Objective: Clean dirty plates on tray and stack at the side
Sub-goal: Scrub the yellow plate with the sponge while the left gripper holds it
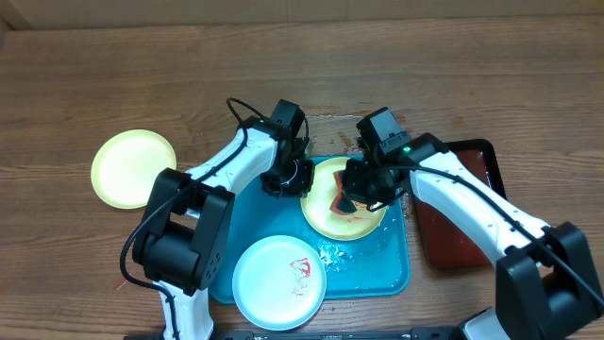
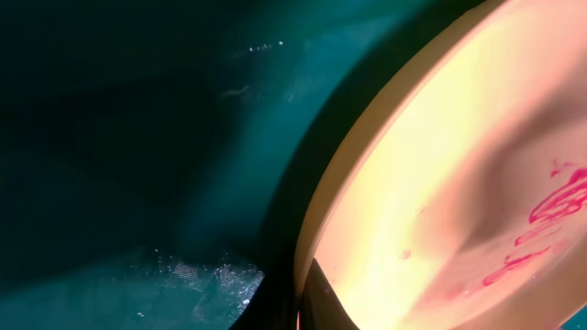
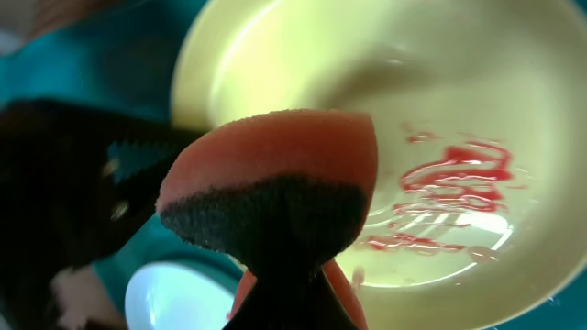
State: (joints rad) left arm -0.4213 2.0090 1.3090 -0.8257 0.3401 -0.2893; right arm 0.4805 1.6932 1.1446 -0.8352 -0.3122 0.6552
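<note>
We note the right gripper (image 1: 352,195) pinching a sponge (image 3: 275,183) over the yellow-green plate (image 1: 324,221), with the red smear (image 3: 459,170) just beyond it. The left gripper (image 1: 303,179) clamps that plate's rim.

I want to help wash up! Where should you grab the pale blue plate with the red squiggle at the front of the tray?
Probably by its rim. The pale blue plate lies flat, so only the thin edge fits between fingers. Come from the front, where it seems to overhang the rim of the tray, leaving room underneath for a finger.
</note>
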